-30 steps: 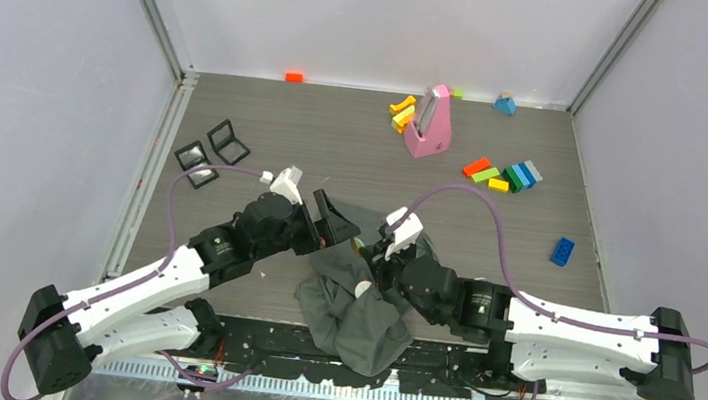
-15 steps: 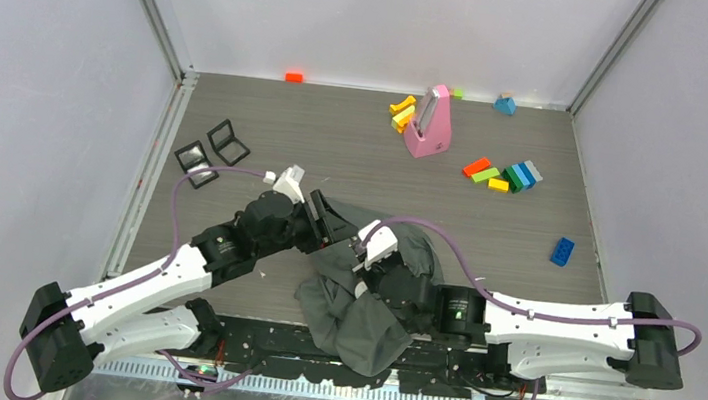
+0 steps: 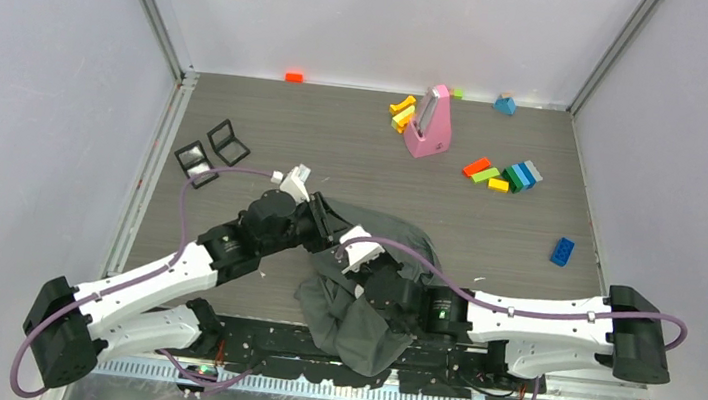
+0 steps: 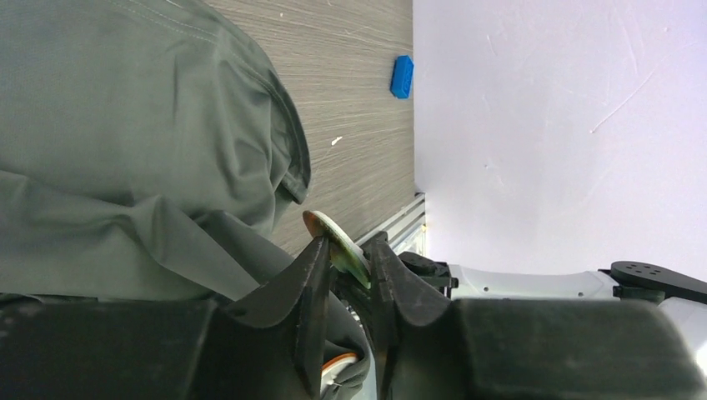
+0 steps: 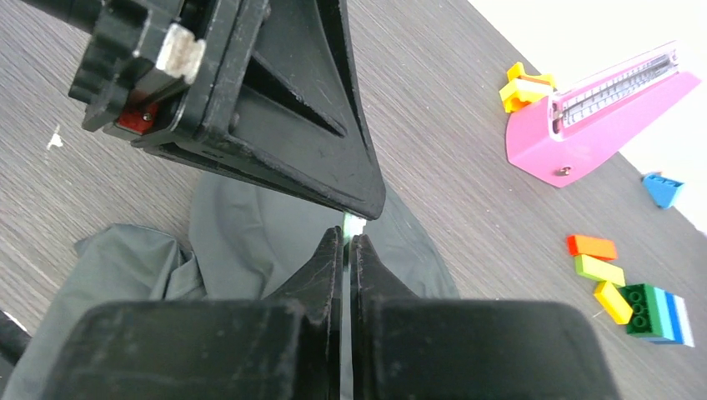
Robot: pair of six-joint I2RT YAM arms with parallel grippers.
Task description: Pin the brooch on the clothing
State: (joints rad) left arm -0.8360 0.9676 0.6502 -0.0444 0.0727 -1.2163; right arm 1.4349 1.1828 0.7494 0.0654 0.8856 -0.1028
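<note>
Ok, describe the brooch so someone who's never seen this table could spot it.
Find the dark grey T-shirt crumpled at the middle of the table's near edge. Over it, the brooch is pinched in the left claw. It is a small, thin, pale green disc with an orange-brown rim, round where the toy bricks farther back are blocky.

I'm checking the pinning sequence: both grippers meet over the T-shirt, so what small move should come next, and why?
Probably open the right gripper and back it away. The left gripper pinches the brooch, a thin disc, the right gripper looks closed on its edge too, and it is held above the T-shirt, not yet pinned.
</note>
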